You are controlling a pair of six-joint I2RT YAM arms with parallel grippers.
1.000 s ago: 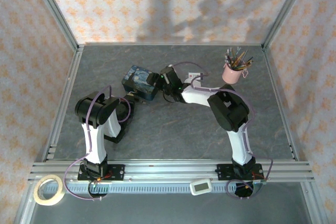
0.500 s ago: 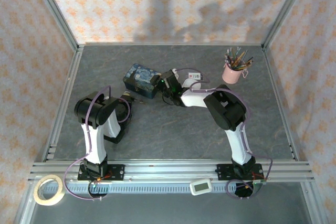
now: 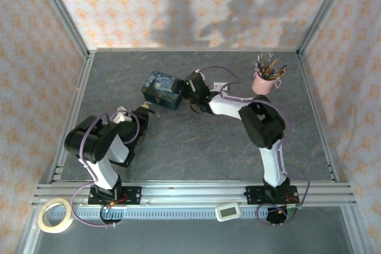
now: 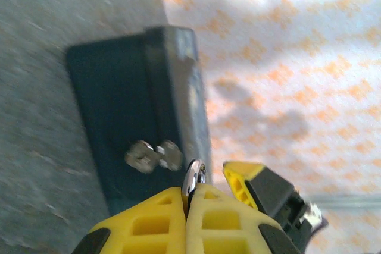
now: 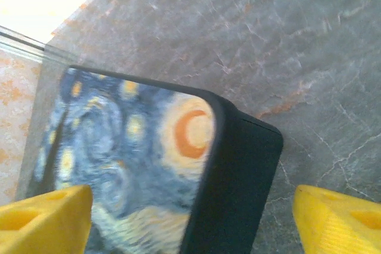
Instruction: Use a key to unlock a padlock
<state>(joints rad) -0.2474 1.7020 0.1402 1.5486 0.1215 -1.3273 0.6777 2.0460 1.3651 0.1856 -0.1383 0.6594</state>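
At the far centre of the bench [image 3: 196,144]: blue tin [image 3: 162,89], lid shut, contents not visible. Pink cup [image 3: 264,82] at far right, upright, holding a bundle of pencils and brushes [image 3: 269,66].

Left wrist view: left gripper [image 4: 189,197] has its fingers pressed together, clamped on the padlock [image 4: 195,175]. Only the padlock's curved silvery shackle stands out above the fingertips. The metal clasp sits against the dark side wall of the tin, just beyond the padlock and not touching it. It is blurred, so how it is attached cannot be told. One yellow finger of the right gripper [image 3: 190,85] shows just right of the tin's corner in that view.

Right wrist view: right gripper fingers [image 5: 44,215] are spread wide apart, with the tin's painted lid and rounded corner between them. No contact is visible.

Versus 0.5 s ago (top view):
- The left arm's elbow has swung down and to the left, toward the near edge. The left gripper tip stays near the tin's near-left side.
- The right gripper has moved slightly farther from the bases, along the tin's right end.
- Tin and cup are essentially unmoved.
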